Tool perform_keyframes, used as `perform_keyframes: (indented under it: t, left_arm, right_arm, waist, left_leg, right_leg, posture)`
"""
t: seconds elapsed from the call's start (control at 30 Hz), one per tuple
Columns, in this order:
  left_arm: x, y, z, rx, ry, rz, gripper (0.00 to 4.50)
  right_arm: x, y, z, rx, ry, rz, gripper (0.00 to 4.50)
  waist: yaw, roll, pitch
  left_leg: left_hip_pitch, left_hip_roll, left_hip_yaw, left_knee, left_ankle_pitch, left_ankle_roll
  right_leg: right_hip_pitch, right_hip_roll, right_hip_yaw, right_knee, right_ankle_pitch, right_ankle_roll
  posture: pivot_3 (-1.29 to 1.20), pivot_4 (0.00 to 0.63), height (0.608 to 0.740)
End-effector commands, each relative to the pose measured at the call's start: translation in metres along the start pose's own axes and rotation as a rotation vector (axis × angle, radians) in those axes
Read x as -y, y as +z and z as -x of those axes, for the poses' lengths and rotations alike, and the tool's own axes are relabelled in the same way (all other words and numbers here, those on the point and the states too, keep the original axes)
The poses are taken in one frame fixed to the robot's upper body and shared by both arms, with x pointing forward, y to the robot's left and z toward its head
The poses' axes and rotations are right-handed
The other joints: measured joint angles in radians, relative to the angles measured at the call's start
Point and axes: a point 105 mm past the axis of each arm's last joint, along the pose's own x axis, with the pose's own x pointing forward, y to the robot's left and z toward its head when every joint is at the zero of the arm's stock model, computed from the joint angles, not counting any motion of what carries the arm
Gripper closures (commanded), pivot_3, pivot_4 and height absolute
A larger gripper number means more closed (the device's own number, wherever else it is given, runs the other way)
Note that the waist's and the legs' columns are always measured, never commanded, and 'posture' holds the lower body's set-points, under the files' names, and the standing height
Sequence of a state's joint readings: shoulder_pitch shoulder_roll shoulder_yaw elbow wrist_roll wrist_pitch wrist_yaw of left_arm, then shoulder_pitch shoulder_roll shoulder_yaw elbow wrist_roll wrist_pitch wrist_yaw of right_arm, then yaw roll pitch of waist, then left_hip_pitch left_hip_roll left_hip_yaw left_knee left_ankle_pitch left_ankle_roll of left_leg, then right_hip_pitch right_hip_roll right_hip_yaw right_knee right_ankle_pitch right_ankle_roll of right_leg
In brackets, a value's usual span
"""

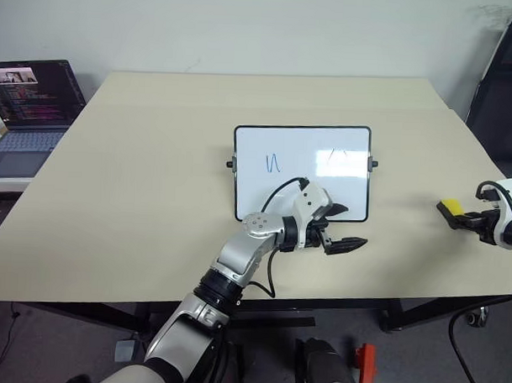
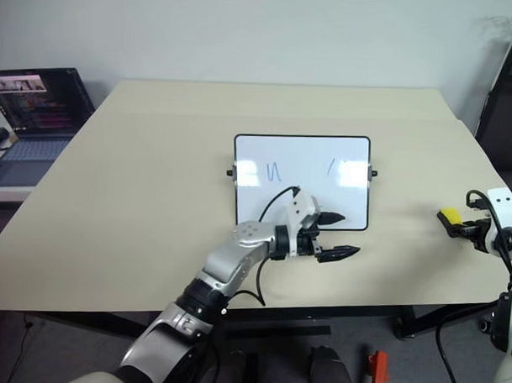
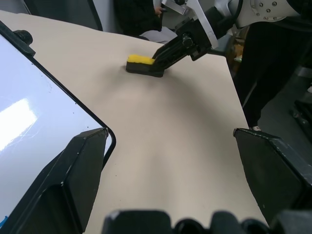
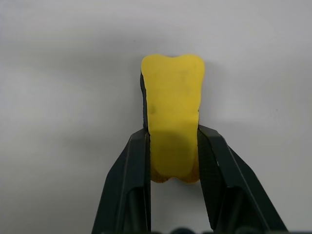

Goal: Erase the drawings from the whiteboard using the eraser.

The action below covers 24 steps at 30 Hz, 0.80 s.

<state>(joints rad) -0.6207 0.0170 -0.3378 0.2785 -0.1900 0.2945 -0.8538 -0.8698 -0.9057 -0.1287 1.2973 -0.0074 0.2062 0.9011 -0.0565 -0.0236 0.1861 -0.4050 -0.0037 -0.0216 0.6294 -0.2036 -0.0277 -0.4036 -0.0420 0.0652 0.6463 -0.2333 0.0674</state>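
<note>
Right claw (image 4: pixel 173 161) clamped on eraser (image 4: pixel 171 112), pinched between fingers.

A wide beige rectangular table (image 1: pixel 155 196) stands before a plain white wall (image 1: pixel 245 27); an open dark laptop (image 1: pixel 27 108) sits at upper left.

Whiteboard (image 1: pixel 301 151) — mid-table (image 1: pixel 138 204), drawings (image 1: pixel 274 163) on it. Eraser (image 1: pixel 450 206) — on table, well right of board. Laptop (image 1: pixel 27 108) — far left, beside table.

Yellow eraser (image 4: pixel 173 122) – pinched; whiteboard (image 1: pixel 301 143) bears blue drawings (image 1: pixel 274 163).
</note>
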Motion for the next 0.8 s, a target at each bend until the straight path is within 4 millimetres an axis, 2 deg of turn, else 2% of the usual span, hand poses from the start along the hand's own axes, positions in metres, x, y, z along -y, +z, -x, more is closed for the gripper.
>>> perform_keyframes:
  t: [0.03,0.13,0.27,0.43,0.63,0.7,0.8]
  left_arm:
    - [-0.001,0.017,0.001,0.038,0.001,-0.073,0.00]
    - [-0.014,0.022,0.012,0.031,0.043,-0.118,0.00]
    - [-0.036,0.047,0.043,0.042,0.126,-0.183,0.00]
    - [-0.039,0.064,0.090,0.024,0.170,-0.238,0.00]
    - [-0.042,0.074,0.156,-0.036,0.291,-0.307,0.00]
    - [-0.045,0.076,0.186,-0.063,0.354,-0.317,0.00]
    - [-0.047,0.074,0.211,-0.096,0.419,-0.327,0.00]
  right_arm:
    - [0.004,0.018,0.007,0.069,-0.010,0.017,3.53]
    - [0.004,0.041,0.013,0.146,0.001,0.041,3.53]
    - [0.000,0.066,0.021,0.211,0.027,0.124,3.53]
    - [-0.008,0.087,0.028,0.279,0.038,0.181,3.53]
    - [-0.037,0.113,0.033,0.373,0.097,0.236,3.53]
    - [-0.049,0.124,0.039,0.419,0.116,0.257,3.53]
    - [-0.067,0.132,0.044,0.451,0.149,0.282,3.53]
  waist:
    - [0.000,0.000,0.000]
    - [-0.002,0.000,0.000]
    - [-0.006,0.000,0.000]
    - [-0.004,0.000,0.000]
    - [-0.004,0.000,0.000]
    - [-0.004,0.000,0.000]
    - [0.000,0.000,0.000]
  left_leg:
    - [0.000,0.000,0.000,0.000,0.000,0.000]
    - [0.000,0.000,0.001,0.000,0.000,0.000]
    - [0.002,0.000,0.001,0.000,0.000,0.000]
    - [0.001,0.000,0.001,-0.001,0.000,0.000]
    - [0.002,0.001,0.001,-0.001,0.000,0.000]
    - [0.001,0.002,0.001,-0.001,0.000,0.000]
    - [0.001,0.002,0.001,-0.001,0.000,0.000]
  right_leg:
    - [0.000,0.000,0.000,0.000,0.000,0.000]
    - [0.000,0.000,0.001,0.000,0.000,0.000]
    - [0.000,0.000,0.002,0.001,0.000,0.001]
    - [0.000,0.000,0.002,0.001,0.000,0.001]
    - [0.000,0.001,0.001,0.001,0.000,0.000]
    - [-0.001,0.000,0.001,0.001,0.000,0.000]
    - [-0.001,0.000,0.001,0.001,-0.001,0.000]
  posture:
    - [0.00,0.150,0.740]
    - [0.00,0.150,0.740]
    - [0.00,0.150,0.740]
    - [0.00,0.150,0.740]
    - [0.00,0.150,0.740]
    - [0.00,0.150,0.740]
    - [0.00,0.150,0.740]
